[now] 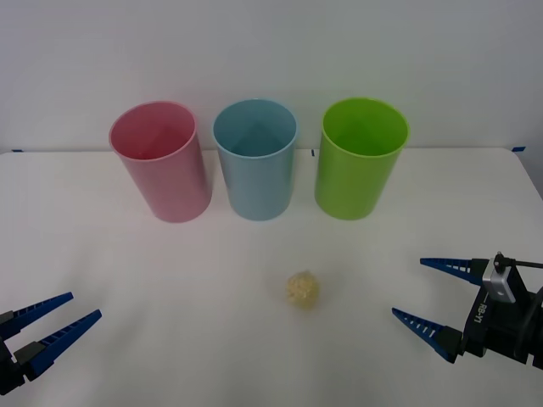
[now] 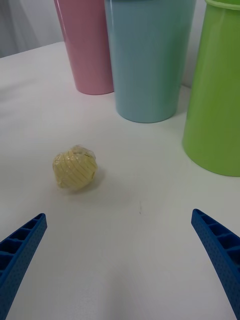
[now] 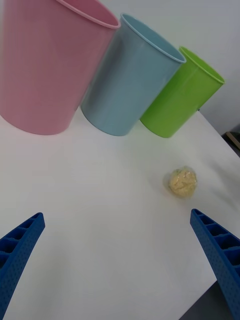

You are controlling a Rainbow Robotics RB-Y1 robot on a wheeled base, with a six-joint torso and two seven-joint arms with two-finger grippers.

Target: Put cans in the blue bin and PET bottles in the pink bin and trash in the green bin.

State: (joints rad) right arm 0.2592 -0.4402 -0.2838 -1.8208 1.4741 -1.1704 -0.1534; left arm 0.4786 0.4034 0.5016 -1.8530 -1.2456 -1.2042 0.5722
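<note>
The trash [image 1: 303, 289], a crumpled yellow ball, lies alone mid-worktop [image 1: 170, 280], touching nothing. The right tool [image 1: 427, 295], fingers spread wide and empty, sits near the front right edge; the left tool [image 1: 79, 310], also open and empty, near the front left corner. Bare surface separates them. Along the back edge stand the pink bin [image 1: 161, 161], blue bin [image 1: 255, 159] and green bin [image 1: 361, 158], upright, interiors looking empty.

You've got smooth plastic pink bin [image 1: 161, 165], blue bin [image 1: 254, 165], green bin [image 1: 361, 165], crinkly paper-like trash [image 1: 303, 289], matt white table [image 1: 170, 280], ribbed blue fingers [image 2: 220, 250].
</note>
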